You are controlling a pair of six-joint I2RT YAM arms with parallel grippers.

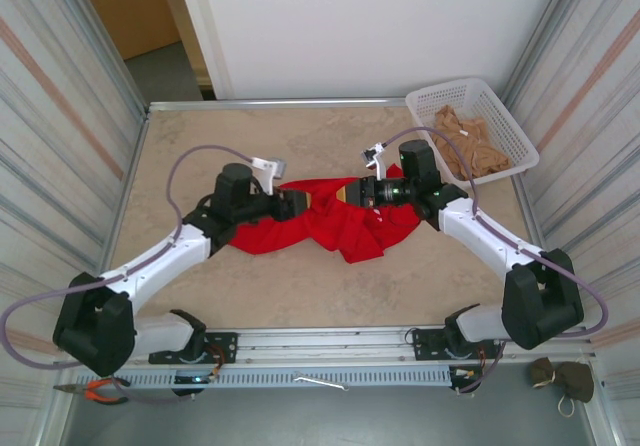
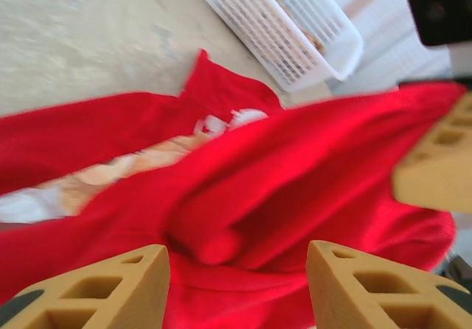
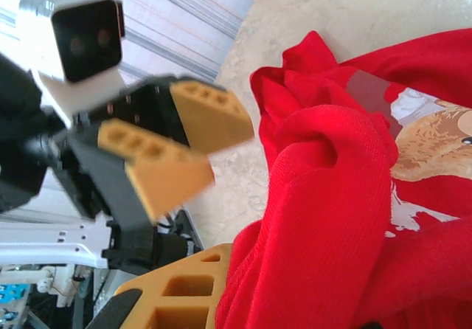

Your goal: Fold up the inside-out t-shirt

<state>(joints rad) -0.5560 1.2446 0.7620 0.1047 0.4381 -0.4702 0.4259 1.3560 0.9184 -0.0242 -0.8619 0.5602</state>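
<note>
The shirt [image 1: 335,228] lies bunched in the middle of the counter [image 1: 300,291], long axis left to right, most of it on the near side of both pincers. At its far edge the left pincer [image 1: 308,202] is about half open and grips nothing, a rolled fold lying just ahead of its fingers. The right pincer [image 1: 347,194], almost tip to tip with it, is clamped on a raised ridge of cloth, so the left looks nearer the loose fold

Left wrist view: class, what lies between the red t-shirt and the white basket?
Only bare table separates t-shirt and basket, in the left wrist view.
</note>
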